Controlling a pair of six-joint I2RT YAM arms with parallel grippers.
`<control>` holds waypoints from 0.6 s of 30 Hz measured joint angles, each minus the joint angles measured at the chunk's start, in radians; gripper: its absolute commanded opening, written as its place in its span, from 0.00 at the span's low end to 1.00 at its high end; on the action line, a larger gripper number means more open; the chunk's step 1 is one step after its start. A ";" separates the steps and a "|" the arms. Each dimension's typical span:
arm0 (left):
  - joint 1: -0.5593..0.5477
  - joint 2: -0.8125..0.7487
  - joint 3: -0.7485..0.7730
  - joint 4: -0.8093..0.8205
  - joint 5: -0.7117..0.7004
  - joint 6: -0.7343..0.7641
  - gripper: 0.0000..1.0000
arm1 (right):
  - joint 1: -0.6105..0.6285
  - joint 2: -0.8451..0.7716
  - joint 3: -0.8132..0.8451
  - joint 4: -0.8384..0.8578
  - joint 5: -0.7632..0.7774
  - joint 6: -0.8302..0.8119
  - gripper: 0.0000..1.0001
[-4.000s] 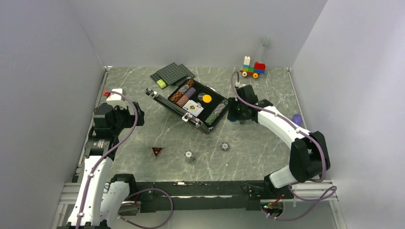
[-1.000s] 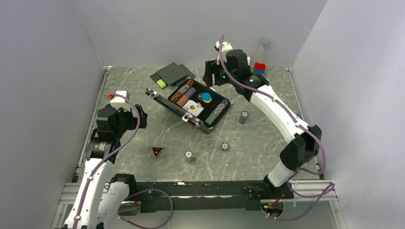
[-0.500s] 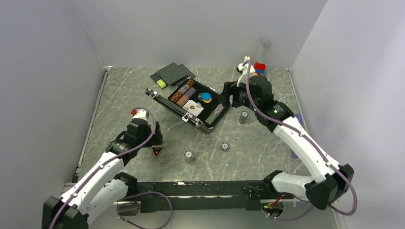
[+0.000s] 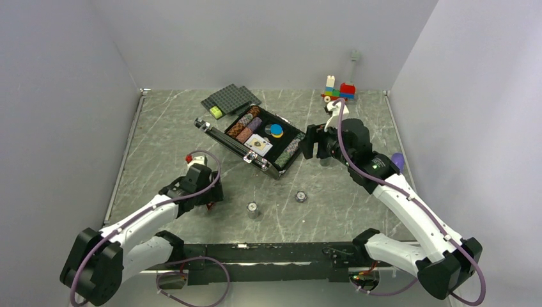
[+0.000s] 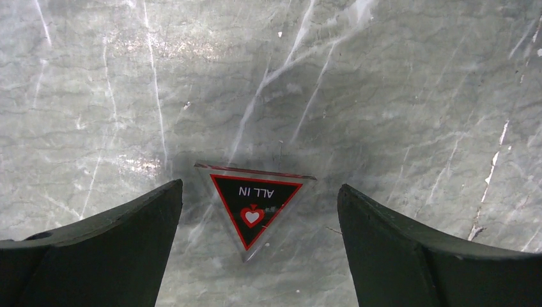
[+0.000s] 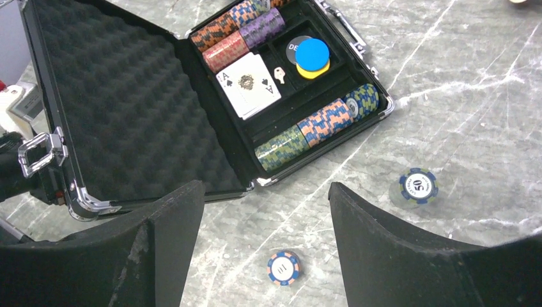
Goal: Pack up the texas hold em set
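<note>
The black briefcase (image 4: 238, 149) lies open, its foam lid (image 6: 128, 109) raised. Its tray holds chip rows (image 6: 316, 125), cards (image 6: 248, 83) and a blue disc (image 6: 312, 52) on a yellow one. Two small grey chip stacks (image 4: 253, 209) (image 4: 301, 196) stand in front of the case. The right wrist view shows two stacks (image 6: 284, 267) (image 6: 415, 187). My right gripper (image 4: 311, 142) (image 6: 265, 187) is open and empty, above the table at the case's right end. My left gripper (image 4: 208, 194) (image 5: 259, 187) is open, low over the table, its fingers either side of a black-and-red triangular "ALL IN" marker (image 5: 254, 211).
Dark grey studded baseplates (image 4: 231, 97) with a yellow-green brick (image 4: 216, 112) lie behind the case. A colourful brick toy car (image 4: 339, 93) stands at the back right. A purple object (image 4: 397, 158) sits by the right wall. Grey walls close in three sides.
My left gripper came down over the triangular marker. My right gripper drew back from above the case to its right end. A blue disc now covers the yellow one.
</note>
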 measured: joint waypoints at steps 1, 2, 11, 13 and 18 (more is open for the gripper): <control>-0.002 0.011 0.000 0.007 -0.001 -0.003 0.95 | 0.000 0.000 -0.003 0.001 0.000 0.003 0.76; -0.003 0.022 0.000 0.013 -0.002 -0.004 0.95 | 0.000 0.000 -0.006 0.003 0.000 0.004 0.76; -0.018 0.072 0.002 0.036 -0.023 -0.022 0.91 | 0.000 0.000 -0.024 0.021 0.000 0.018 0.76; -0.022 0.076 0.002 0.037 -0.031 -0.025 0.88 | 0.000 0.001 -0.024 0.023 0.000 0.020 0.76; -0.035 0.083 0.002 0.039 -0.048 -0.032 0.83 | 0.000 0.004 -0.024 0.031 0.000 0.022 0.76</control>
